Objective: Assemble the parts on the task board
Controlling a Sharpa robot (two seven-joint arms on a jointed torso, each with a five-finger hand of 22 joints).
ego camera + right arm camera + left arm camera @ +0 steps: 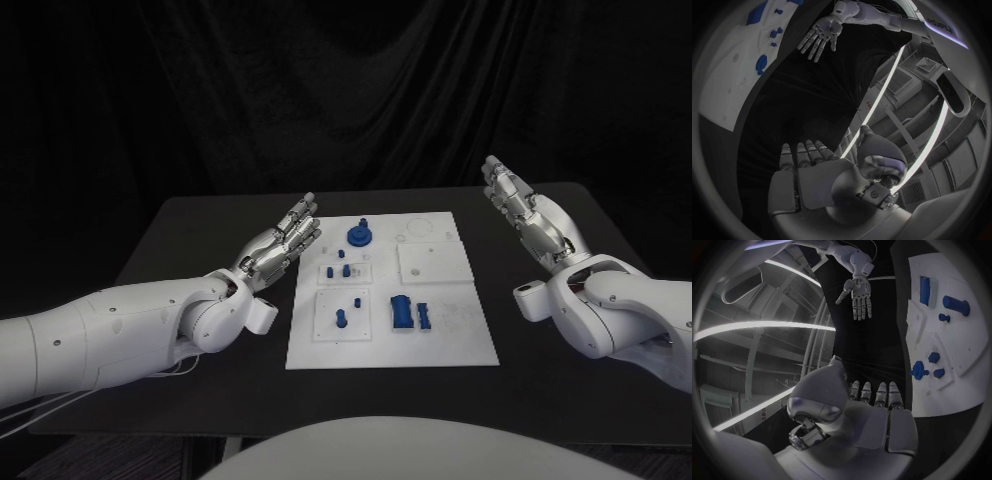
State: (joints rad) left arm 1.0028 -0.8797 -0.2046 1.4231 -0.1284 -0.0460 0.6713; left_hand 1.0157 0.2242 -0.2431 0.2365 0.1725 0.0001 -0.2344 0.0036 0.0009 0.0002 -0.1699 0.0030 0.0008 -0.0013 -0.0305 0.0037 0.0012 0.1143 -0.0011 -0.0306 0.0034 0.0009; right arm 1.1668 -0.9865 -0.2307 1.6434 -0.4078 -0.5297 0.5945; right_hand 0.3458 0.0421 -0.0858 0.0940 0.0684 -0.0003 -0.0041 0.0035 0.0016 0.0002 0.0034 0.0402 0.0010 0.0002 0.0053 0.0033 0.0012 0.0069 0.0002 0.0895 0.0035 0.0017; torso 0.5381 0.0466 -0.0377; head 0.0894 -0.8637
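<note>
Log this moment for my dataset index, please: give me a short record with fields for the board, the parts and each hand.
board: white task board mid-table, flat on the black table
parts: blue parts lie on the board, none held
left hand: left hand raised beside the board's left edge, fingers straight, holding nothing
right hand: right hand raised right of the board, fingers extended, holding nothing
contact: neither hand touches the board

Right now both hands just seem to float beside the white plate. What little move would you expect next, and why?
Probably the left hand drifts over the white plate toward the round blue piece at its far end. Both hands are open and hold nothing, the right hand is farther off, and that piece lies closest to the left fingertips.
</note>
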